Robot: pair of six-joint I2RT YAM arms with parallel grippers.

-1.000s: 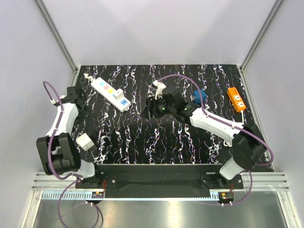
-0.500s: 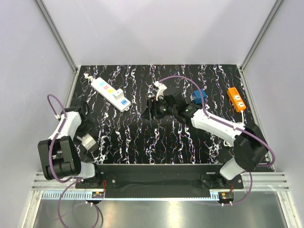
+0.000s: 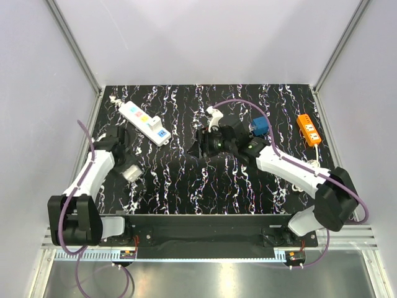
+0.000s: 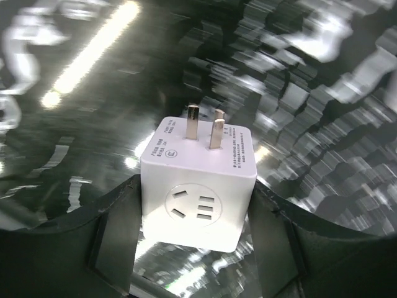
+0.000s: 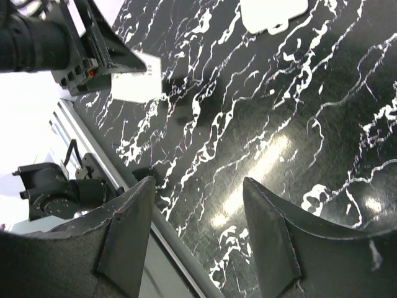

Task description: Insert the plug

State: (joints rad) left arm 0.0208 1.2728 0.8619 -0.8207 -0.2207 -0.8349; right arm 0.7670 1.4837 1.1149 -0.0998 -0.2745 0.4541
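Between the fingers of my left gripper (image 4: 195, 197) sits the white plug cube (image 4: 197, 162), clamped on its two side faces. The left wrist view shows one dark finger (image 4: 116, 231) pressed against each side. Its three flat prongs (image 4: 192, 121) point away from my wrist, out over the black marbled table (image 4: 322, 93), and a socket face looks back at the camera. Whether the cube's underside touches the table I cannot tell.

Beyond the left gripper, farther from my base and a little toward my other arm, the white power strip (image 3: 144, 123) lies flat and diagonal on the table, well apart from the cube.

My right gripper (image 5: 198, 186) is spread wide with nothing between its fingers, above the middle of the table and aimed toward my left side. Its wrist view shows the cube in the left gripper ahead of it. Just beside my right wrist, on its far side, is a small white piece (image 3: 214, 115) of the arm itself. A blue box (image 3: 259, 126) sits farther back along that forearm, and an orange power strip (image 3: 308, 129) lies well off toward the right edge.
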